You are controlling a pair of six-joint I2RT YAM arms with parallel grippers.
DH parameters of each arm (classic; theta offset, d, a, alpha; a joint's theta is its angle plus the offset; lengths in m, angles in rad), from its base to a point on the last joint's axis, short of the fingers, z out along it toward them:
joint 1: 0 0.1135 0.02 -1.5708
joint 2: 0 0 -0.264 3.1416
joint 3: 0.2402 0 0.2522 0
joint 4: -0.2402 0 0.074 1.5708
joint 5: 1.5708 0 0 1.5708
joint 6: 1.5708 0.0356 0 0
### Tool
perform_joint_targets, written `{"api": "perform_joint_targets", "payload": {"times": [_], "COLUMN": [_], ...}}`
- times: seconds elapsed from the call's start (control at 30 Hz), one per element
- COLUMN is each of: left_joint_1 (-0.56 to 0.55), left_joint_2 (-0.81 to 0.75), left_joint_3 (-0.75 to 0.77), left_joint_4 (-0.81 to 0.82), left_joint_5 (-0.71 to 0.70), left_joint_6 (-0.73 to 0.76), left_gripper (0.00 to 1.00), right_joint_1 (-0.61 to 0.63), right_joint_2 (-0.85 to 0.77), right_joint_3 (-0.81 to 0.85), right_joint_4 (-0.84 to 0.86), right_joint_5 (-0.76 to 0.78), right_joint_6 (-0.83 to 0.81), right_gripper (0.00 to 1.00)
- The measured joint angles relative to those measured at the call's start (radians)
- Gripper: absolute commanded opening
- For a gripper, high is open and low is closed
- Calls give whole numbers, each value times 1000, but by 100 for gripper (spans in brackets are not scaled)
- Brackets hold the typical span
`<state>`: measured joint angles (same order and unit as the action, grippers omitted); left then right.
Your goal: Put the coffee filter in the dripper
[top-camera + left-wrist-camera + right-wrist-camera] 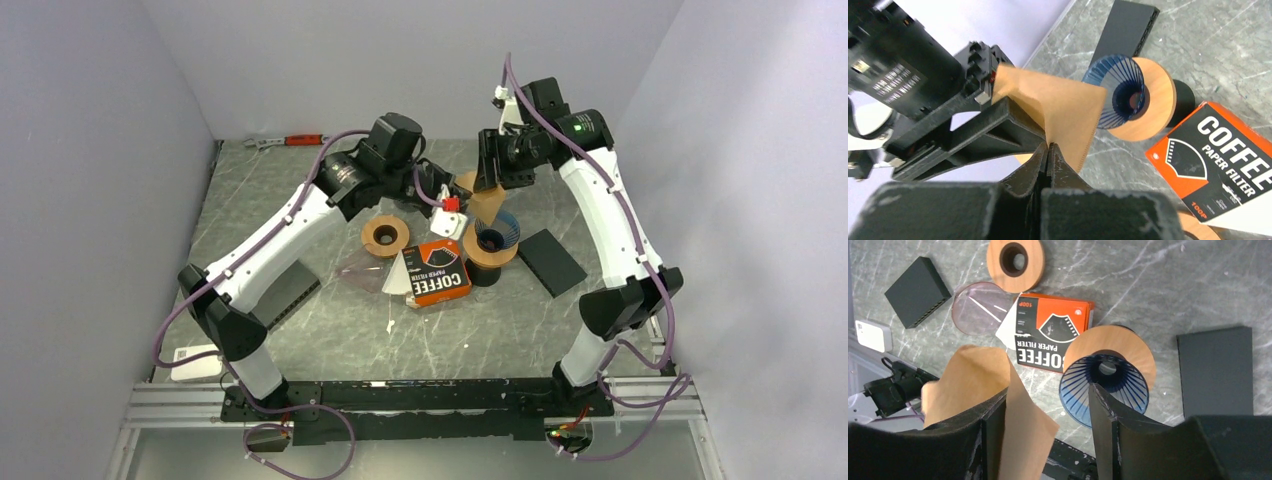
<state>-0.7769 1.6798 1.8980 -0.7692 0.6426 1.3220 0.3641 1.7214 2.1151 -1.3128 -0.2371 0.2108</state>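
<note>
Grey marbled tabletop (450,340), both arms reaching in over the far middle.
- Left arm (290,225): comes in from the near left. Left gripper (1048,147) is fully closed, jaws pinched on the lower edge of the coffee filter (1063,107).
- Right arm (620,220): comes in from the near right, wrist bent down over the dripper. Right gripper (1048,390) is roughly half open with a clear gap between the jaws. One finger (993,425) lies along the filter, with paper on both sides of it. The other finger (1103,410) is clear of the paper. No clamp visible, so it has hold of nothing.
- Black slab (552,262): flat on the tabletop toward the right edge, just beside the dripper.
- Black box (918,290): toward the left edge, partly under the left arm in the top view.
- Filter carton (440,272): orange and black, marked COFFEE PAPER FILTER. It lies flat near the centre, touching or just beside the dripper's base on the near-left side.
- Dripper (497,235): blue ribbed cone in a wooden collar, upright just right of centre. Nothing in it.
- Wooden ring (385,235): flat, left of the carton.
- Clear disc (360,272): flat, just near-side of the ring, beside the carton.
- Coffee filter: brown paper cone, off the tabletop, in the air between the two grippers. It hangs just above the far side of the dripper, not seated in it.
- White device (195,362): at the near-left corner.
- Red-handled tool (290,141): along the far edge, left side.
</note>
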Motion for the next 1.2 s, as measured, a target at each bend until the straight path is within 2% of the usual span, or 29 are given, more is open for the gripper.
{"api": "perform_joint_targets", "payload": {"times": [0.53, 0.8, 1.2], "left_joint_1": [-89, -135, -150], "left_joint_2": [55, 97, 119], "left_joint_3": [-45, -88, -101], "left_joint_4": [119, 122, 137], "left_joint_5": [-14, -116, -276], "left_joint_6": [-2, 54, 128], "left_gripper": [0, 0, 0], "right_joint_1": [-174, -192, -198], "right_joint_2": [-183, -211, -222], "right_joint_3": [-312, -428, -487], "right_joint_4": [130, 193, 246], "right_joint_5": [-90, -110, -113], "right_joint_6": [38, 44, 47], "right_gripper": [58, 61, 61]}}
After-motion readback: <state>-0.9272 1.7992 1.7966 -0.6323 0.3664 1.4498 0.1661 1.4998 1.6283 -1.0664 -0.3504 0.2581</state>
